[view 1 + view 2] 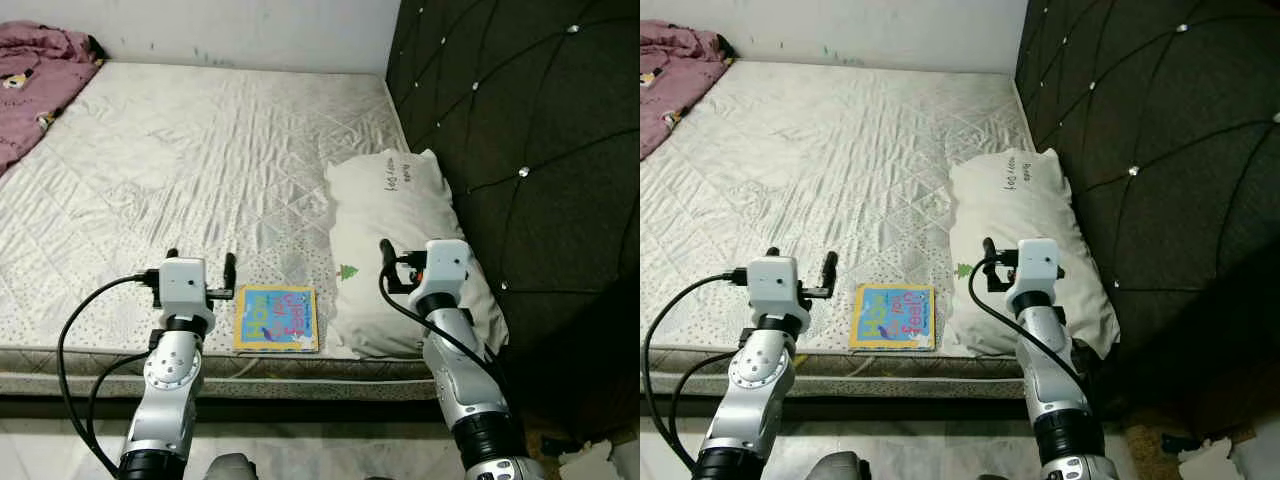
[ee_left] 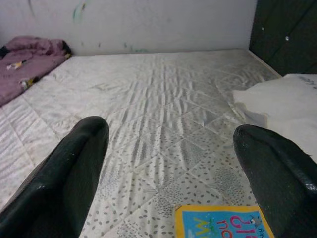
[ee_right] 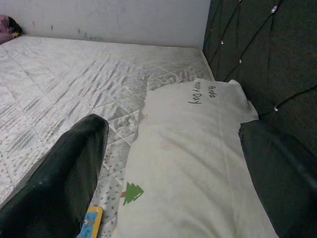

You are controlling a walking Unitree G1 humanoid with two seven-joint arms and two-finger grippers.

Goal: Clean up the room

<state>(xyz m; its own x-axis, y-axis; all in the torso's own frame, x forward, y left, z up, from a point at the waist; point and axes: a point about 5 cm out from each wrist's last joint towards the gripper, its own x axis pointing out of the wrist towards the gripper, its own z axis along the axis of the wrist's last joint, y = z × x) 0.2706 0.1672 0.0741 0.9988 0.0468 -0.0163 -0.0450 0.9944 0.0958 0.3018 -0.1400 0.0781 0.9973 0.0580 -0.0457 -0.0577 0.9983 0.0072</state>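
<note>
The book [image 1: 277, 318] lies flat near the front edge of the bed [image 1: 180, 170], just beside the white pillow [image 1: 400, 250] — nothing has picked it up yet, so the tidying looks barely begun. The left gripper [image 1: 202, 272] hovers close to the book, fingers wide apart and holding nothing. The right gripper [image 1: 400, 262] hangs over the pillow — open and empty too. A pink blanket [image 1: 35, 75] is bunched in the far corner. Nothing blocks the book.

Spread jaws over mattress [image 2: 163, 104], book [image 2: 223, 222], pillow [image 2: 282, 104]
</note>
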